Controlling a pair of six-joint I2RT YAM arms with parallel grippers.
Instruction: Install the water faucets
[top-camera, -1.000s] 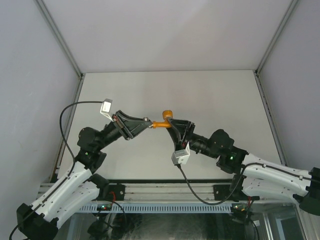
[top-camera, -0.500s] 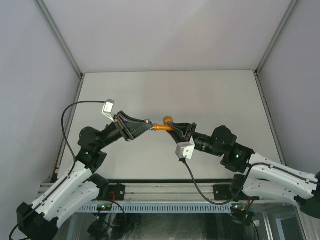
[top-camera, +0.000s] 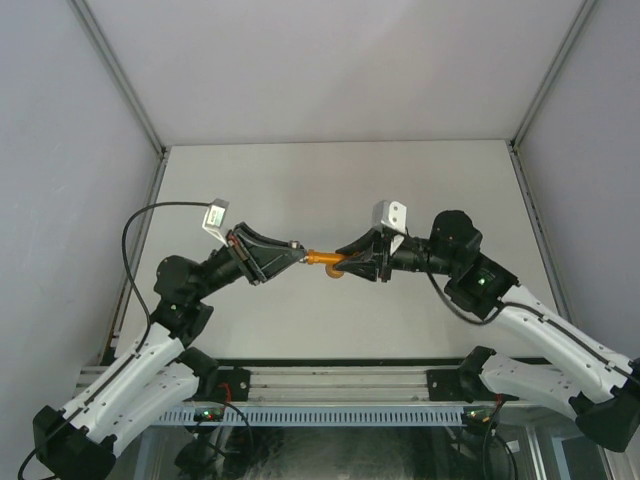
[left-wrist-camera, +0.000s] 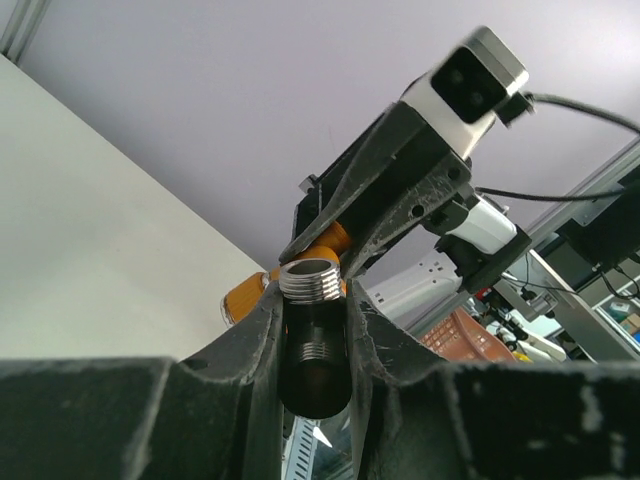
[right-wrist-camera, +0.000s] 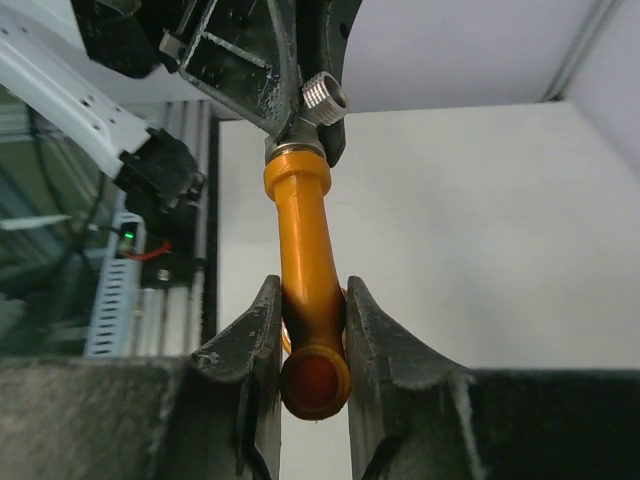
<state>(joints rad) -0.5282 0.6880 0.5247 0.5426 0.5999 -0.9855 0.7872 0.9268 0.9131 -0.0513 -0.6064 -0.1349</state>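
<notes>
Gripping the orange tap with the right fingers, one pressed to each side of the stem just above its round end. Held in mid-air over the pale surface, roughly level in the overhead view, midway between the two arms. Pointing away from the right fingers toward the left arm, far collar butted against a grey metal fitting. Clamping that fitting with the left fingers, closed on its dark body, silver threaded end poking out past the tips. Hard to tell whether tap and fitting are screwed together or only touching. From the left wrist, just a slice of orange showing behind the fitting, with the right arm's camera above it. From overhead, both pairs of fingers aimed at each other, tips near but apart, tap bridging the gap. Just below the stem, close to the right fingers, a round orange part of the tap itself.
</notes>
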